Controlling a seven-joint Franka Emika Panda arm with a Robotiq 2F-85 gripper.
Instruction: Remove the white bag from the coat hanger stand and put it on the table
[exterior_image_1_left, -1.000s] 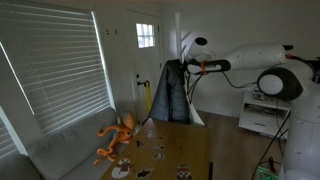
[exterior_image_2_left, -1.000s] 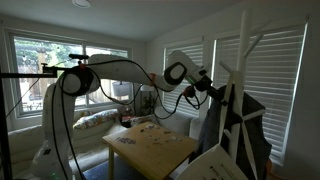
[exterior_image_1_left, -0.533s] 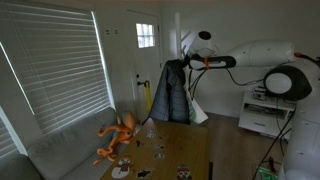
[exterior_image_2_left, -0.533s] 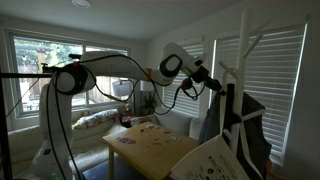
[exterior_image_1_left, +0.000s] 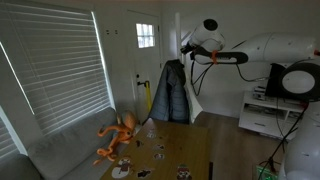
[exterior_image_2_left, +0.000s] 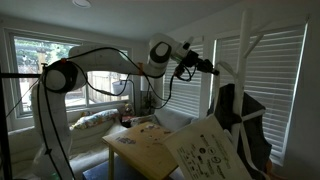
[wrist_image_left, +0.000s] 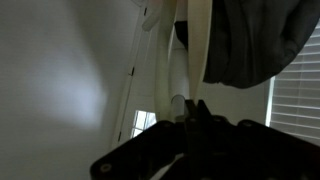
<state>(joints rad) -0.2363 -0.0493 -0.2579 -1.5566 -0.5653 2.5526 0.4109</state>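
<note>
White bag (exterior_image_2_left: 204, 152) handle between the jaws.

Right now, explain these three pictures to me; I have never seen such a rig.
The white machine is a jointed robot arm. At its end sits a pincer for grasping. Two pictures come from cameras standing in the room, at different spots. The third comes from a camera on the arm's wrist, looking along the pincer. There the pincer appears shut on the white handles of a bag. The bag hangs in the air by the stand, not yet on the table. A dark jacket hangs on that stand. The wooden table bears a few things too small to name.
</note>
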